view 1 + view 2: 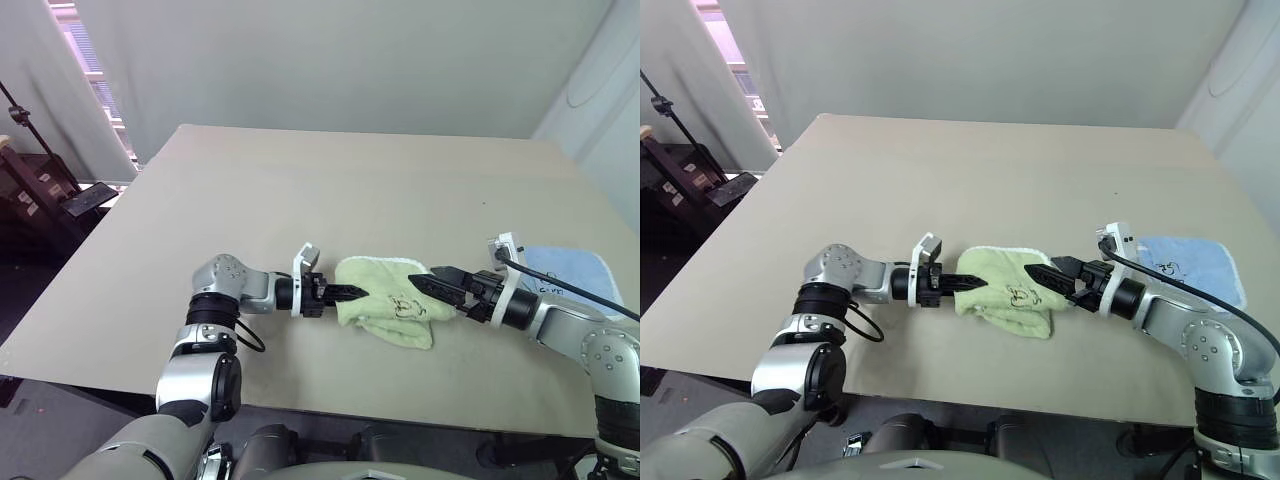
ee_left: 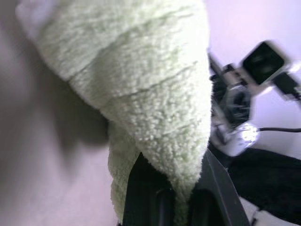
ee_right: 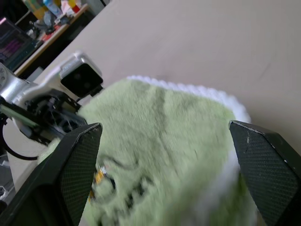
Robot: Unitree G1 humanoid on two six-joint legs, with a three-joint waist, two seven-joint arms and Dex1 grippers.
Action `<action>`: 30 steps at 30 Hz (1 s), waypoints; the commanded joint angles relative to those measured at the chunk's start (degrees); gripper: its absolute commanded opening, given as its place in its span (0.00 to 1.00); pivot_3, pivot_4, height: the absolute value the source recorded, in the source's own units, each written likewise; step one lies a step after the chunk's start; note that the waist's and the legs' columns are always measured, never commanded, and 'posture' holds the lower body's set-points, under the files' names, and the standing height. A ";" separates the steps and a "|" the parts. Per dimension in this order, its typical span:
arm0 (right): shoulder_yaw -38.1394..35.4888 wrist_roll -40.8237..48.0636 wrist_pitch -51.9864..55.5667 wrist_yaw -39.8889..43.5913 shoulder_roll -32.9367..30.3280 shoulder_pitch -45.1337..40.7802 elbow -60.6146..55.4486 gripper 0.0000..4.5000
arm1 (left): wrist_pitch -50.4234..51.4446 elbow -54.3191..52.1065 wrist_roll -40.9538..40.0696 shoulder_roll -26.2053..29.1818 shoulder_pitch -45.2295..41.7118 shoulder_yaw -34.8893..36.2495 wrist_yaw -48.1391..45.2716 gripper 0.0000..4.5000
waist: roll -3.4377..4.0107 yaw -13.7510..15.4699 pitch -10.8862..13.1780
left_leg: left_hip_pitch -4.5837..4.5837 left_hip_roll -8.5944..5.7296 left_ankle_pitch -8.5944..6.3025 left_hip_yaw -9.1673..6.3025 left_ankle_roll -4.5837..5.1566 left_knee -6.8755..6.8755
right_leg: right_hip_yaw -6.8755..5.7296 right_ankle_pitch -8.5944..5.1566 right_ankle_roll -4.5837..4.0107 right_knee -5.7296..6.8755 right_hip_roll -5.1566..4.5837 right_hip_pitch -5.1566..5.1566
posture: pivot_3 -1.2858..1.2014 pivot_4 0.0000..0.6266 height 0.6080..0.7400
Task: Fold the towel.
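- The left claw (image 1: 352, 293) is clamped on the left edge of the green towel (image 1: 392, 300); in the left wrist view the terry cloth bunches between the two black fingers (image 2: 141, 188) and drapes up over them.
- The towel lies near the front edge of the table (image 1: 300, 190), between the two claws, already bunched into a loose fold, with its black marks facing up and the white stitched edging along its far side.
- The right claw (image 1: 428, 281) hovers at the towel's right side, jaws spread wide. In its wrist view the two fingers (image 3: 80, 165) straddle the cloth without pinching it.
- The step in hand looks like carrying the gripped left edge over toward the right to make the fold.
- To do it well, I would lift the edge only enough to clear the layer beneath, then sweep it across so it lands square on the opposite edge.
- The grip looks thick, possibly several layers, so the cloth may drag along as a lump rather than fold over; the right claw could press down on the right side to anchor it.
- Farther right, a blue towel (image 1: 570, 270) lies flat on the table, apart from the green one; keep the right arm's travel off it.
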 commanded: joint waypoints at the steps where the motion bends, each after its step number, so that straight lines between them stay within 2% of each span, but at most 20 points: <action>1: 0.32 -0.69 -2.43 0.97 0.85 -0.85 -1.17 1.00 | -0.17 -5.36 -1.50 2.64 -1.48 6.46 3.75 0.01 | 0.00 -0.28 0.00 | 0.01 0.01 0.00 0.00 0.00 0.00 | 0.00 0.00 0.01 0.02 0.01 0.00 | 0.52 0.00 0.88; 5: 2.82 -2.16 -3.41 2.26 1.65 -2.49 0.59 1.00 | -7.16 -12.01 0.12 2.94 -0.21 16.20 15.15 0.01 | 0.00 -0.45 0.00 | 0.03 0.02 0.01 0.00 -0.01 0.00 | 0.00 0.04 0.07 0.05 0.02 0.02 | 0.52 0.00 0.88; 8: 4.60 -3.17 -3.84 3.70 2.00 -4.33 2.39 1.00 | -5.48 -17.83 -2.69 3.51 0.89 21.85 18.78 0.01 | -0.02 -0.74 0.01 | 0.02 0.02 0.01 0.01 0.00 0.01 | 0.00 0.07 0.12 0.05 0.02 0.02 | 0.52 0.00 0.88; 12: 8.80 -6.03 -4.93 7.10 2.54 -9.42 7.80 1.00 | -11.12 -28.49 -4.52 1.01 2.44 35.01 30.77 0.01 | -0.04 -1.17 0.03 | 0.02 0.01 0.01 0.01 -0.01 0.01 | 0.00 0.09 0.16 0.04 0.02 0.03 | 0.52 0.00 0.88; 16: 11.89 -8.61 -6.36 10.75 2.93 -13.58 12.29 1.00 | -17.18 -36.61 -8.36 0.78 4.33 40.60 35.70 0.01 | -0.06 -1.06 0.04 | 0.03 0.01 0.02 0.01 -0.03 0.01 | -0.01 0.10 0.17 0.06 0.06 0.05 | 0.52 0.00 0.88; 20: 15.49 -11.99 -7.94 15.03 2.88 -17.62 16.51 1.00 | -26.65 -43.15 -10.07 1.09 8.37 43.85 39.66 0.01 | -0.13 -1.06 0.05 | 0.04 0.00 0.03 0.02 -0.06 0.02 | -0.03 0.11 0.17 0.04 0.05 0.09 | 0.52 0.00 0.88; 23: 17.91 -14.52 -9.63 18.33 3.00 -20.77 19.55 1.00 | -27.14 -45.74 -14.37 -0.09 13.86 45.20 43.16 0.01 | -0.13 -1.21 0.05 | 0.09 -0.01 0.06 0.03 -0.11 0.01 | -0.02 0.12 0.17 0.03 0.04 0.13 | 0.52 0.00 0.88; 30: 22.38 -20.65 -14.12 23.59 3.38 -24.35 23.67 1.00 | -27.29 -51.53 -25.12 -4.71 28.17 40.49 45.82 0.01 | -0.28 -0.94 0.04 | 0.10 -0.01 0.06 0.02 -0.12 0.04 | -0.05 0.12 0.14 0.03 0.01 0.16 | 0.52 0.00 0.88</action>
